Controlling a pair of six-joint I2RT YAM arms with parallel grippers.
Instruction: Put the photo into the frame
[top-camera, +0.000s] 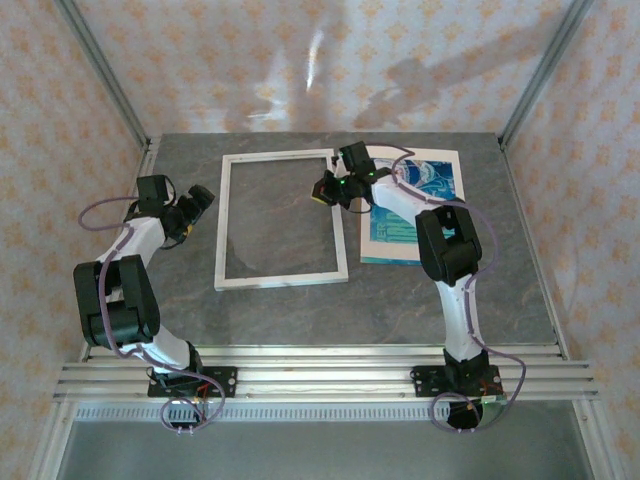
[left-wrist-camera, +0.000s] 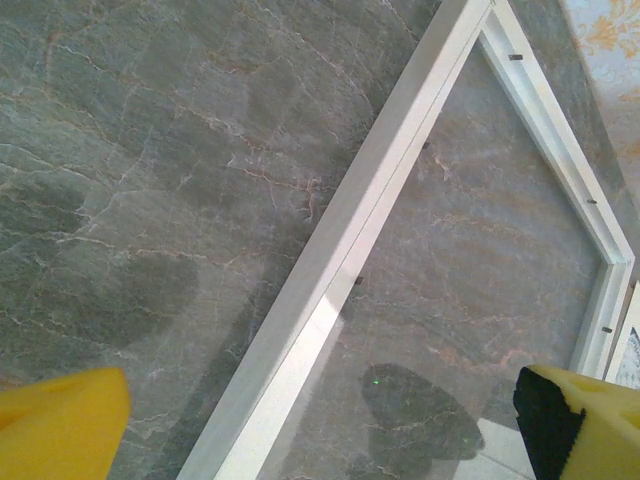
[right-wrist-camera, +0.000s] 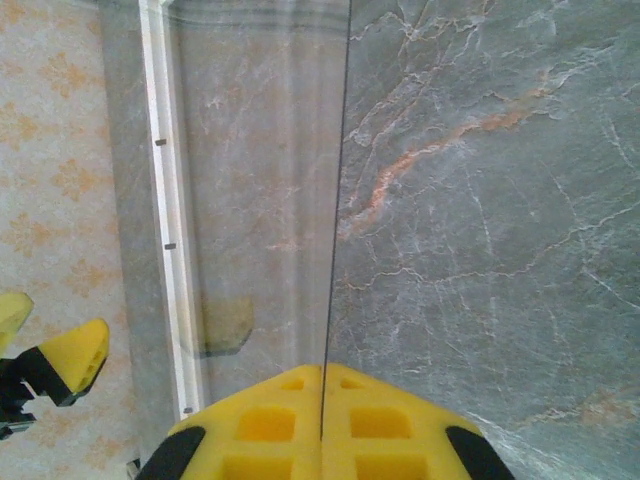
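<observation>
left gripper (top-camera: 203, 195): jaws are spread wide with nothing between them; it is seen at centre left, beside the frame's left border.
right gripper (top-camera: 325, 190): jaws are clenched on the edge of a thin clear sheet (right-wrist-camera: 265, 220), by the frame's upper right corner.
frame (top-camera: 280, 280): laid flat on the grey table (top-camera: 300, 330), at centre.
photo (top-camera: 392, 238): laid flat just right of the frame, partly covered by the right arm (top-camera: 448, 245).

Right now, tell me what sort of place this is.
Probably a robot test cell rather than a home: a left arm and right arm bolted to an aluminium rail at a grey marble-look table, boxed in by wallpapered panels on metal posts.
</observation>
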